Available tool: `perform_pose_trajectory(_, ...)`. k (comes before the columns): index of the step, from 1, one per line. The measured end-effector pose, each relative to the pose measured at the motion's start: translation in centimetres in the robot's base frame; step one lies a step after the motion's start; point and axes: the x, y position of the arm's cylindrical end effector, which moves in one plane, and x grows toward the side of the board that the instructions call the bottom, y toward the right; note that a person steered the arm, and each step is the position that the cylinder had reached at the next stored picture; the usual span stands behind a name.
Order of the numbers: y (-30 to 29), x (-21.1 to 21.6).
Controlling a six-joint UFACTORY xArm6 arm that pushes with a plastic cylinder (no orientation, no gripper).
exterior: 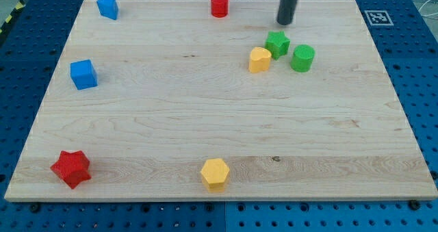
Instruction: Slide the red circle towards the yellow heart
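One red circle left of my tip

Pale wooden board on blue pegboard table.
Green star block beside green cylinder block, near view's top right.
Blue blocks at view's left.
Red star block bottom left.
Yellow hexagon block bottom centre.
Fiducial marker top right corner.
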Motion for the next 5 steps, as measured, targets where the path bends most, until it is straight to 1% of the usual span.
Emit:
perform_pose_trajectory(1,-5.5,-3.6)
perform_pose_trajectory(2,-9.6,-5.5)
perform_pose_trajectory(4,-16.2,-5.6)
perform_pose_trajectory(5,-15.1,-5.6)
